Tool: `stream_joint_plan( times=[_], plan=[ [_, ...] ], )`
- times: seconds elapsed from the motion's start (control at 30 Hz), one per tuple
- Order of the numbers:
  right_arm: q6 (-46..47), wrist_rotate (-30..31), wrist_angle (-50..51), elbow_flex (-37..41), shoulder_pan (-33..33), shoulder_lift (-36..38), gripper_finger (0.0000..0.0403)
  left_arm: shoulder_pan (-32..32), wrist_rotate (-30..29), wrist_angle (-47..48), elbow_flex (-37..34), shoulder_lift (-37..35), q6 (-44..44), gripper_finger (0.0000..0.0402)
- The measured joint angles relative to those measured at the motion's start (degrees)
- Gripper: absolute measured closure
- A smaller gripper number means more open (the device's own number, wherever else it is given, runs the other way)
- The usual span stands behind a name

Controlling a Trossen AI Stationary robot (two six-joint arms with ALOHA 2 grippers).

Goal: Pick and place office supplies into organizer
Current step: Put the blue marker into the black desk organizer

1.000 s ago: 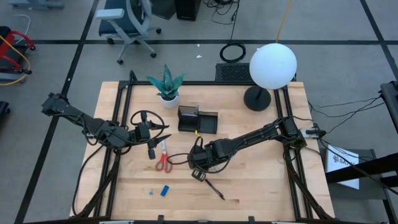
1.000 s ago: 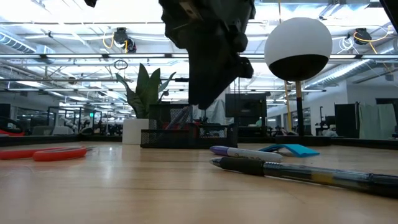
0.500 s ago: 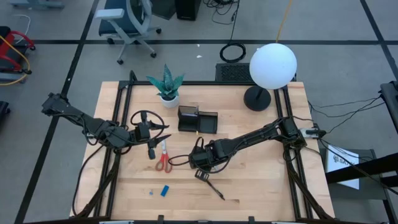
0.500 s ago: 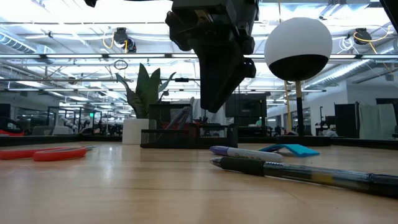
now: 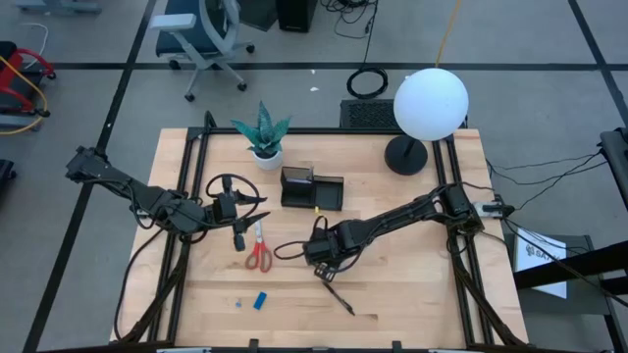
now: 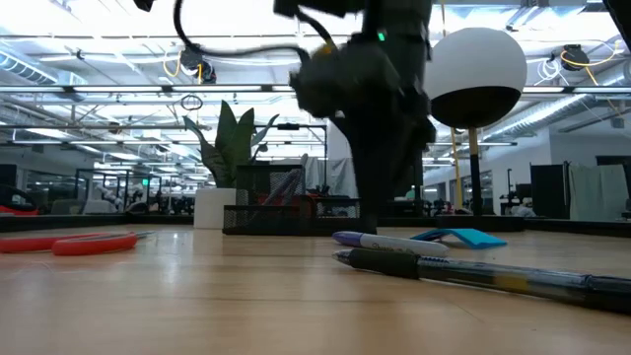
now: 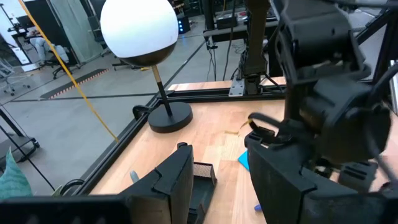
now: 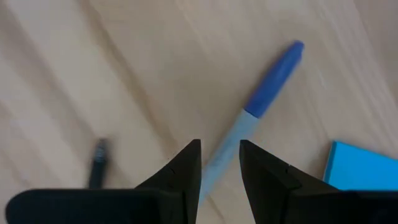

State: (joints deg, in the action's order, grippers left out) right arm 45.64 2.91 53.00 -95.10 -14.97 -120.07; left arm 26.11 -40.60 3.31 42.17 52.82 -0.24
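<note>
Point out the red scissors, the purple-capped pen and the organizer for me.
red scissors [image 5: 259, 253], high view, on the red handles.
purple-capped pen [image 8: 273, 78], right wrist view, on its cap.
organizer [image 5: 312, 189], high view, on its black tray body.

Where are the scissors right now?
In the high view the scissors lie flat on the table's left half, just beside the left hand and in front of the organizer; the low view shows their red handles at far left.

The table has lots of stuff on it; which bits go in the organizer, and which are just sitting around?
For the job: scissors, purple pen, black pen, notepad, small blue block, organizer.

Just there: plant, lamp.
</note>
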Motion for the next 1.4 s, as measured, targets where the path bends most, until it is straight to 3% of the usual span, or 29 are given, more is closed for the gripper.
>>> stream_joint_plan(
  times=[0.5, 0.6, 0.73, 1.03, 1.2, 1.4],
  plan=[
    [0.89, -3.05, -7.43, 12.15, 0.38, 0.31, 0.0306, 0.0, 0.0, -0.02, 0.0, 0.02, 0.01, 0.024],
    [-3.52, -3.88, -7.31, 13.2, 0.42, 0.28, 0.0324, 0.0, 0.0, -0.02, 0.0, 0.02, -0.09, 0.024],
    [-7.74, -5.28, -7.41, 13.36, 0.47, 0.22, 0.0377, 0.0, 0.0, -0.02, 0.0, 0.02, -0.25, 0.024],
    [-11.63, -5.65, -10.13, 13.41, 0.45, 1.6, 0.038, 0.0, 0.0, 0.69, 0.0, 0.02, -0.62, 0.024],
    [-13.66, -3.58, -11.31, 13.89, 0.3, 5.81, 0.038, 0.0, 0.0, 0.94, 0.0, 0.02, -1.81, 0.024],
    [-15.92, 3.64, -13.03, 13.59, 0.34, 14.62, 0.038, 0.0, 0.0, 0.98, 0.0, 0.0, -2.07, 0.024]
  ],
)
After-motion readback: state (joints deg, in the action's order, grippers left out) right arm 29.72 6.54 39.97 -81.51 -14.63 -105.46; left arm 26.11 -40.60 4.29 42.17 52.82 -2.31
